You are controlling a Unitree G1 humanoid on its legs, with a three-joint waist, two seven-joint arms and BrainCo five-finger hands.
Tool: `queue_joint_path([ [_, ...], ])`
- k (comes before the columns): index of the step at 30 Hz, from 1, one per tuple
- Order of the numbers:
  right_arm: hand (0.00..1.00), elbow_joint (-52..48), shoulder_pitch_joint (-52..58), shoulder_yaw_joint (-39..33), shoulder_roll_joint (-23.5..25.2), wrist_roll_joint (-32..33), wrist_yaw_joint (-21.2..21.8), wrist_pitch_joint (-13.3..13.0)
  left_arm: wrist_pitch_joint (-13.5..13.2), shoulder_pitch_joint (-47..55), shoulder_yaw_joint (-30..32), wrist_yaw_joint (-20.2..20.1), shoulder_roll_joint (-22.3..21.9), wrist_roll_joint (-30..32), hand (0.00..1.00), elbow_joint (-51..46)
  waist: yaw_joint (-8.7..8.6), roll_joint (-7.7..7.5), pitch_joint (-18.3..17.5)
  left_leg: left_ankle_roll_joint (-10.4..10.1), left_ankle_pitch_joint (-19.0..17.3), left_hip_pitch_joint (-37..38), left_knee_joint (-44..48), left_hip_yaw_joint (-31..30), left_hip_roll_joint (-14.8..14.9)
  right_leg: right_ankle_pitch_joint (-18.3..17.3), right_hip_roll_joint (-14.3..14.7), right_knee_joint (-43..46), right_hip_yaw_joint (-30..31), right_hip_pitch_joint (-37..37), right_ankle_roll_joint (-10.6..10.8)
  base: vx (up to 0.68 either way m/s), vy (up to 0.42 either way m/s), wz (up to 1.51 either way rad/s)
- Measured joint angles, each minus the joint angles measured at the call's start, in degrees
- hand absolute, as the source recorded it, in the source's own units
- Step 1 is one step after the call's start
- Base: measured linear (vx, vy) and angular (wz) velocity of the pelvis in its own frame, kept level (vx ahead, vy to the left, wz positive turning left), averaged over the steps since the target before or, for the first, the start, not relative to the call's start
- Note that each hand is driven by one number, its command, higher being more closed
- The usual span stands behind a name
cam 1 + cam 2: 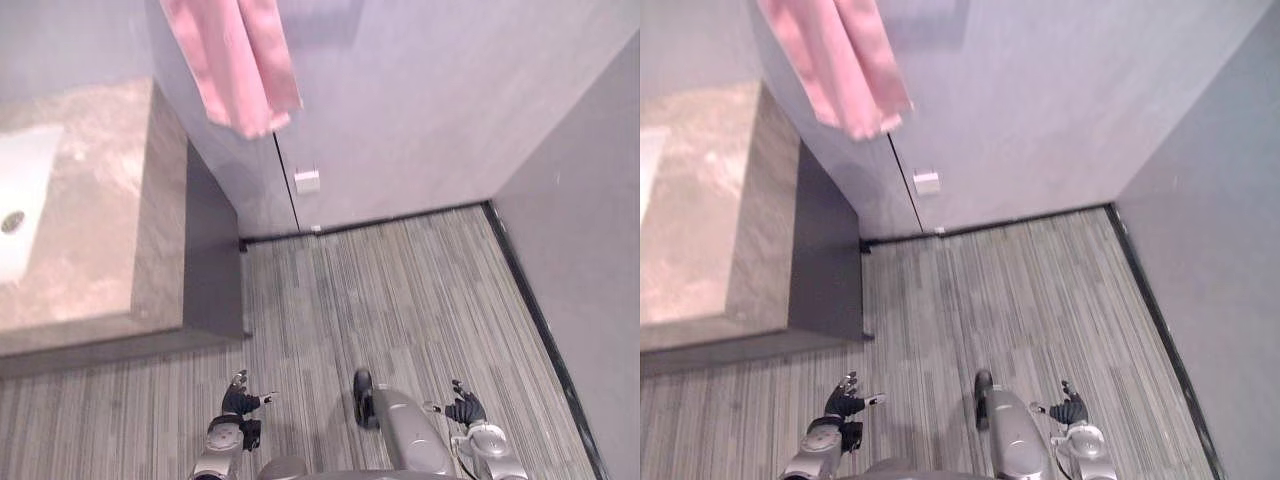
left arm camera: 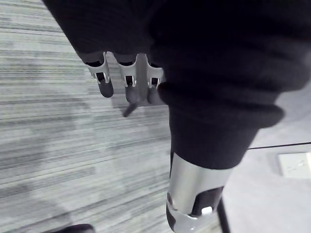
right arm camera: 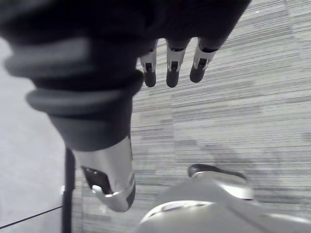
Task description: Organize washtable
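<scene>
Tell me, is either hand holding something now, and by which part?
Nothing is held. The left hand and the right hand both hang with relaxed, empty fingers above the striped floor, apart from the washtable.

L hand point(image 1: 240, 404) low; fingers loose (holds nothing) | R hand point(image 1: 465, 408) low; fingers loose

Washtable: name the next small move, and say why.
Probably turn left and step toward the washtable: it sits ahead on the left, while the left hand and right hand hang open and empty over the striped floor, apart from it.
</scene>
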Motion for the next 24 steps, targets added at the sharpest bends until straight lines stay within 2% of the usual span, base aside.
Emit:
queue_joint_path([
  [2,0.0,0.2,0.0,-0.1,0.3,0.3,-0.1,0.1,0.0,0.4,0.0,0.0,-0.6,0.0,0.0,-0.1,0.59,-0.16,0.0,0.1,-2.1,-3.6,-1.2,1.0,-0.3,-0.3,-0.4,-0.4,0.9,1.9,0.1,0.29,0.034,-0.38],
  [3,0.0,0.7,-0.1,-0.3,0.8,0.4,-0.1,0.1,0.1,0.7,-0.1,0.0,-1.1,0.0,0.0,-0.1,1.68,-0.72,0.2,0.2,-3.7,-5.7,-5.4,2.3,-1.3,-0.7,-1.4,-0.6,1.9,3.7,1.1,0.33,0.075,-0.34],
  [5,0.0,0.7,-0.1,-1.2,1.9,0.4,-0.1,0.3,0.0,1.0,0.0,0.0,-1.0,-0.1,0.0,-1.2,1.98,-1.83,0.2,0.2,-3.9,-9.2,-18.0,2.3,-5.4,-1.6,-4.0,-2.6,2.6,6.9,2.6,0.37,0.133,-0.22],
  [6,0.0,0.7,0.5,-1.5,1.8,0.5,-0.2,0.2,0.0,0.9,-0.3,0.0,-1.2,-0.2,0.0,-1.4,2.04,-1.96,0.0,-0.8,-2.9,-10.1,-27.3,1.7,-7.7,-2.3,-5.0,-3.7,3.2,8.4,3.8,0.33,0.156,-0.15],
  [7,0.0,0.7,0.5,-1.5,1.8,0.7,-0.2,0.3,0.0,1.0,-0.4,0.0,-1.4,-0.2,0.0,-1.4,2.06,-1.48,-0.2,-1.7,-2.1,-10.2,-31.8,1.2,-8.5,-2.6,-5.2,-4.1,3.4,8.9,4.3,0.33,0.197,-0.27],
  [8,0.0,0.8,1.1,-1.4,1.3,1.0,-0.2,0.3,0.0,1.6,-1.0,0.0,-1.7,-0.3,0.0,-1.3,2.25,0.16,-1.2,-1.3,3.2,-10.3,-38.7,-1.2,-9.2,-3.8,-4.4,-4.5,4.0,9.9,6.0,0.37,0.262,-0.36],
  [9,0.0,0.9,1.4,-1.3,1.3,1.0,-0.2,0.4,0.0,2.1,-1.1,0.0,-1.8,-0.3,0.0,-1.1,2.65,0.57,-1.6,1.1,7.5,-9.8,-38.6,-1.8,-9.3,-4.7,-4.2,-4.3,5.0,10.3,6.6,0.47,0.313,-0.43],
  [10,0.0,1.2,1.6,-1.1,2.2,1.0,-0.2,0.5,0.0,2.4,-1.1,0.0,-1.4,-0.4,0.0,-0.6,2.94,-0.75,-2.9,3.6,6.9,-9.3,-37.8,-1.0,-10.9,-5.9,-5.9,-3.7,6.3,10.7,7.8,0.49,0.291,-0.27],
  [11,0.0,1.3,2.0,-1.2,2.7,0.9,-0.2,0.6,0.0,2.2,-0.9,0.0,-1.0,-0.7,0.0,-0.4,3.0,-2.7,-3.7,4.2,4.9,-8.9,-38.0,-0.2,-12.6,-6.8,-7.9,-2.6,6.6,10.4,8.7,0.32,0.165,-0.12],
  [12,0.0,1.3,2.0,-1.2,2.9,0.9,-0.2,0.6,0.0,2.0,-0.9,0.0,-0.6,-0.9,0.0,-0.3,3.14,-3.25,-3.8,4.6,4.3,-8.5,-38.1,0.2,-13.3,-6.9,-8.5,-1.6,6.7,10.2,8.9,0.38,0.188,-0.09],
  [13,0.0,1.3,1.9,-1.2,3.0,0.9,-0.2,0.7,0.0,1.9,-1.0,0.0,-0.3,-1.1,0.0,-0.1,3.23,-3.75,-3.9,5.2,2.7,-7.2,-38.2,0.8,-14.0,-6.9,-9.3,2.1,7.6,9.6,8.9,0.36,0.2,-0.27],
  [14,0.0,1.3,1.9,-1.0,3.0,0.9,-0.2,0.7,0.0,2.2,-1.0,0.1,-0.3,-1.2,0.0,-0.1,3.71,-3.86,-3.9,6.0,1.4,-4.5,-38.8,2.0,-14.4,-6.8,-9.9,10.1,8.8,7.3,9.5,0.43,0.238,-0.35],
  [15,0.0,1.3,1.9,-0.7,3.1,0.8,-0.1,0.7,0.1,2.4,-1.0,0.1,-0.3,-1.2,0.0,0.0,4.18,-3.88,-3.9,6.1,0.9,-2.7,-39.3,2.5,-14.7,-6.4,-10.2,15.5,9.5,5.6,10.6,0.27,0.159,-0.33],
  [16,0.0,1.3,2.1,-0.2,3.3,0.7,-0.1,0.7,0.1,2.7,-1.2,0.1,-0.3,-1.3,0.0,0.1,4.0,-3.87,-3.9,6.3,-0.1,-0.1,-40.3,2.6,-15.2,-5.6,-10.5,24.4,10.2,2.6,12.7,0.33,0.159,-0.09],
  [17,0.0,1.3,2.2,0.0,3.7,0.7,0.0,0.6,0.1,2.8,-1.5,0.1,-0.2,-1.7,0.0,0.2,3.83,-3.9,-3.9,6.5,-0.9,3.0,-41.1,2.5,-15.8,-6.6,-11.1,33.6,9.5,-0.9,13.7,0.39,0.156,0.16],
  [18,0.0,1.1,1.8,0.3,4.0,0.7,0.1,0.6,0.1,2.6,-2.3,0.2,-0.1,-2.2,0.0,0.7,3.2,-3.94,-3.9,6.4,-1.3,6.2,-42.5,2.1,-16.1,-8.0,-11.2,38.8,7.5,-4.9,13.3,0.38,0.132,0.28],
  [19,0.0,1.1,1.6,0.8,4.0,0.7,0.1,0.5,0.1,2.5,-2.3,0.2,-0.2,-2.2,0.0,1.0,3.16,-3.93,-3.8,6.4,-1.3,7.4,-43.4,1.8,-16.2,-8.5,-11.0,39.0,6.7,-6.4,12.9,0.36,0.066,0.35],
  [21,0.0,1.0,1.2,1.4,4.3,0.7,0.2,0.2,0.1,2.3,-2.3,0.2,-0.2,-2.3,0.0,1.2,2.96,-3.78,-3.7,6.4,-1.3,10.0,-45.2,0.7,-16.0,-8.9,-10.2,34.7,4.4,-9.7,12.2,0.29,0.018,0.36],
  [23,0.0,1.1,1.1,1.3,4.5,0.7,0.2,-0.2,0.2,1.9,-2.2,0.2,-0.3,-2.3,0.0,1.2,2.37,-4.19,-3.4,5.5,-1.8,11.7,-45.8,-1.3,-15.8,-8.6,-8.6,25.2,4.8,-11.3,11.7,0.28,-0.07,0.65],
  [24,0.0,1.4,1.6,1.3,4.8,0.8,0.1,-0.1,0.1,2.3,-2.2,0.2,0.5,-2.2,0.0,1.2,2.11,-5.83,-4.0,3.8,-2.9,12.2,-45.8,-3.2,-16.5,-0.1,-7.6,11.0,5.9,-10.0,8.5,0.33,-0.116,0.7],
])
